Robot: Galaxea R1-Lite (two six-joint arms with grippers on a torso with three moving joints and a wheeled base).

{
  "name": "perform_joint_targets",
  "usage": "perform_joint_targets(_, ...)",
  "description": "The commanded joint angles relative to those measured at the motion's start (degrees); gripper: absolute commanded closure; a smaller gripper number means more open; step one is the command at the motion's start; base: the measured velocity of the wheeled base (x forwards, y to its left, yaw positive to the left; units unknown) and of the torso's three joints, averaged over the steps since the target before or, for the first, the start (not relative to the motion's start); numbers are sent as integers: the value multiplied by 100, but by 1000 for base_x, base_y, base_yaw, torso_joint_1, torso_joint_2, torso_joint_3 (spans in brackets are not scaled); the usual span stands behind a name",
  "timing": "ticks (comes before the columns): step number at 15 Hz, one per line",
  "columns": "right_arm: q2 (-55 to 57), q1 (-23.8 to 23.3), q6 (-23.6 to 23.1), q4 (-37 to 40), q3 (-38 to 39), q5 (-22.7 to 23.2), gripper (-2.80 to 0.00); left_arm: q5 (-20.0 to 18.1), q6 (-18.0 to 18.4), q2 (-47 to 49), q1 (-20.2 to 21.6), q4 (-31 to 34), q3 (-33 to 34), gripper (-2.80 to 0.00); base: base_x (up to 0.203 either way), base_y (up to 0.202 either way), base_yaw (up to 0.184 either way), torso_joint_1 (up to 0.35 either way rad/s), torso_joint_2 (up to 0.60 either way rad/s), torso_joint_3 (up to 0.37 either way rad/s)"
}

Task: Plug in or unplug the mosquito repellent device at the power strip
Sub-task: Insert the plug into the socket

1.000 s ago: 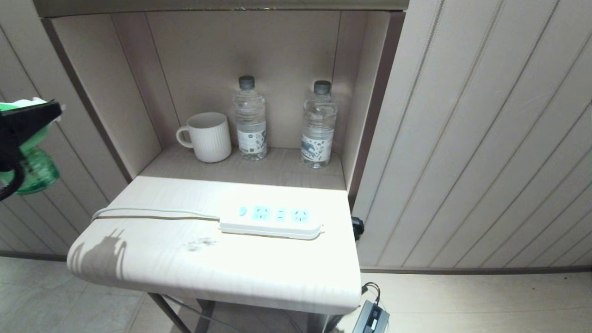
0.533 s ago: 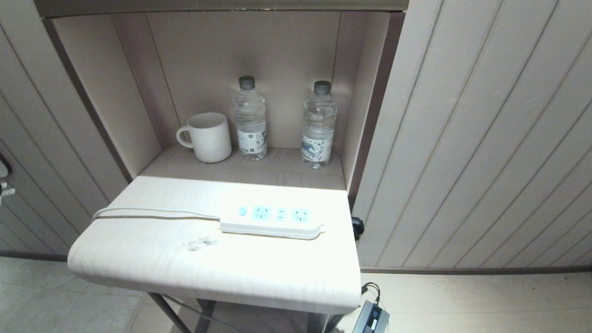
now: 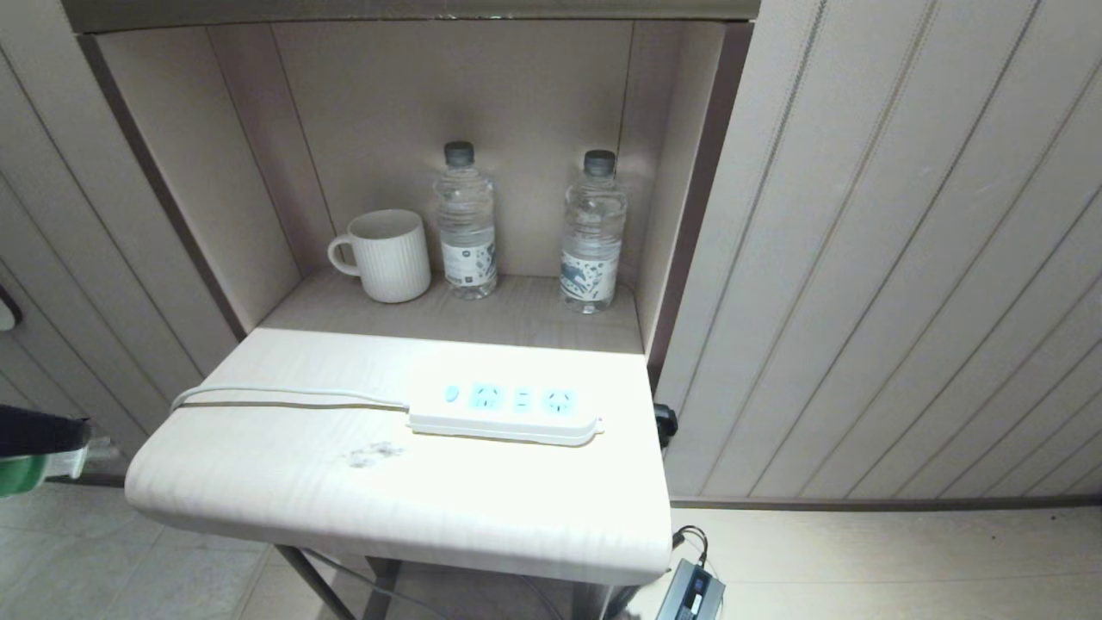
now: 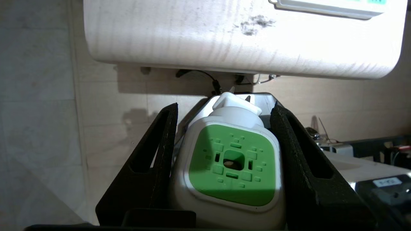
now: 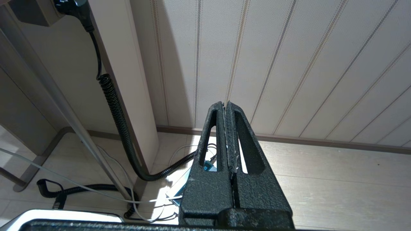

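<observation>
The mosquito repellent device (image 4: pixel 231 160), white with a green face, sits between the black fingers of my left gripper (image 4: pixel 224 105), which is shut on it. Its plug end points toward the table's front edge. In the head view that gripper (image 3: pixel 39 430) shows at the far left edge, left of the table's front-left corner, with a bit of the green device (image 3: pixel 17 475) under it. The white power strip (image 3: pixel 504 412) lies on the table (image 3: pixel 344 491) with nothing plugged in. My right gripper (image 5: pixel 225 104) is shut and empty, parked low near the wall.
A white mug (image 3: pixel 383 254) and two clear water bottles (image 3: pixel 466 224) (image 3: pixel 593 232) stand in the niche behind the table. The strip's white cord (image 3: pixel 275 394) runs left across the table. A black coiled cable (image 5: pixel 115 106) and an adapter (image 3: pixel 693 590) are on the floor at the right.
My left gripper, still holding the device, has dropped from niche height at the left edge to just left of the table's front-left corner and turned. The power strip and right arm have not moved.
</observation>
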Motion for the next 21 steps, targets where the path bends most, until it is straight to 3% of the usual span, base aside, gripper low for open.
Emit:
perform_joint_targets(1, 0, 2, -4, 1, -1, 2, 0, -13, -120, 627, 0, 51, -224, 0, 0, 0, 0, 0, 0, 0)
perform_joint_targets(4, 0, 2, -4, 1, -1, 2, 0, -353, -459, 1143, 0, 75, -677, 0, 0, 0, 0, 0, 0, 0)
perform_joint_targets(7, 0, 2, -4, 1, -1, 2, 0, -618, -505, 1316, 0, 65, -595, 0, 0, 0, 0, 0, 0, 0)
perform_joint_targets(14, 0, 2, 22, 10, -1, 2, 0, -606, -843, 1309, 0, 39, -470, 0, 0, 0, 0, 0, 0, 0)
perform_joint_targets(21, 9, 2, -34, 1, -5, 7, 0, -617, -860, 1397, 0, 12, -540, 0, 0, 0, 0, 0, 0, 0)
